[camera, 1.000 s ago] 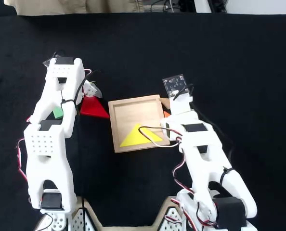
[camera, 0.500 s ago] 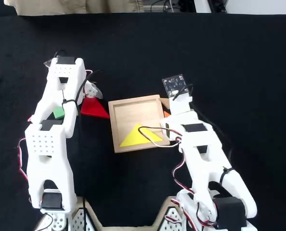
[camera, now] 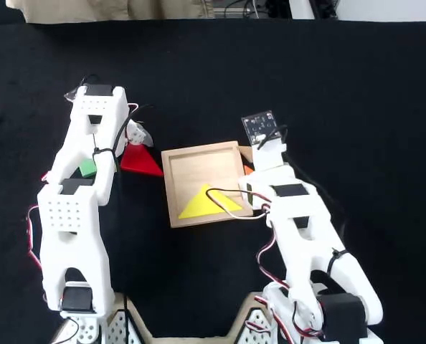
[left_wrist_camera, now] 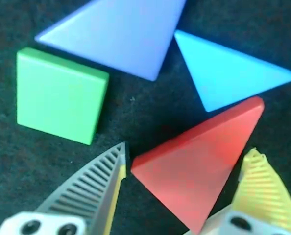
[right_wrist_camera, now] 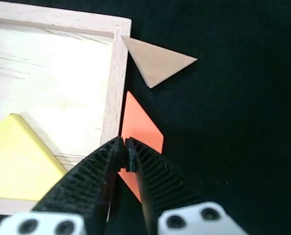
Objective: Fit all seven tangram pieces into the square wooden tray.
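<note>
Spread jaws of the left gripper (left_wrist_camera: pixel 188 149) stand one on each side of the red triangle (left_wrist_camera: pixel 194 166) in the left wrist view. Both fingertips are close against its edges, and the piece lies flat on the black table (left_wrist_camera: pixel 150 112). Past the fingertips lie a green square (left_wrist_camera: pixel 60 95), a blue triangle (left_wrist_camera: pixel 224 73) and a large lavender triangle (left_wrist_camera: pixel 121 34), the blue one just beside the red.

In the right wrist view the right gripper (right_wrist_camera: pixel 124 147) has its jaws pressed together with nothing between them. Their tips are over the line where an orange parallelogram (right_wrist_camera: pixel 140 125) lies against the outer wall of the square wooden tray (right_wrist_camera: pixel 113 88). A yellow triangle (right_wrist_camera: pixel 18 161) lies inside the tray, off to one side of the jaws. A tan triangle (right_wrist_camera: pixel 155 61) lies beyond the tips, just outside the tray's corner.

From the high view the tray sits between the two arms. The red triangle lies just outside the tray wall on the left gripper's side.
</note>
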Controlling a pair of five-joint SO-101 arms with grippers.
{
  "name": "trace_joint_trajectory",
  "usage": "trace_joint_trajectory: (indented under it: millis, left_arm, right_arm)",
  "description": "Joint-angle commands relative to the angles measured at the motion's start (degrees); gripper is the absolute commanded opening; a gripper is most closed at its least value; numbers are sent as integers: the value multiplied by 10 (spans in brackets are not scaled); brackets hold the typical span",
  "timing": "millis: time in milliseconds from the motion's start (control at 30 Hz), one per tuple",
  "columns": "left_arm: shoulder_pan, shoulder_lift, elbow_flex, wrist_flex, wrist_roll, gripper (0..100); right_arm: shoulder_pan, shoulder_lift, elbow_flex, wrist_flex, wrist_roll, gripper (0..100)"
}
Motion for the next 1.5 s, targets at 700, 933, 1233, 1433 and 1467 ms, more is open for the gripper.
trace_joint_trajectory:
  millis: [700, 933, 1233, 1433, 1467]
  left_arm:
    - [12, -9, -8, -7, -25, 171]
    - [16, -10, -71, 61, -26, 168]
    - [22, -9, -153, 155, -88, 167]
    - [44, -10, -169, 170, -252, 166]
    - [50, -10, -169, 170, -275, 166]
  right_arm:
    - [-10, -22, -2, -11, 7, 11]
    - [-10, -22, 7, -35, 7, 11]
    - [-8, -22, 5, -35, 7, 11]
    - [3, -22, 4, -35, 7, 11]
    - [11, -25, 3, -35, 6, 11]
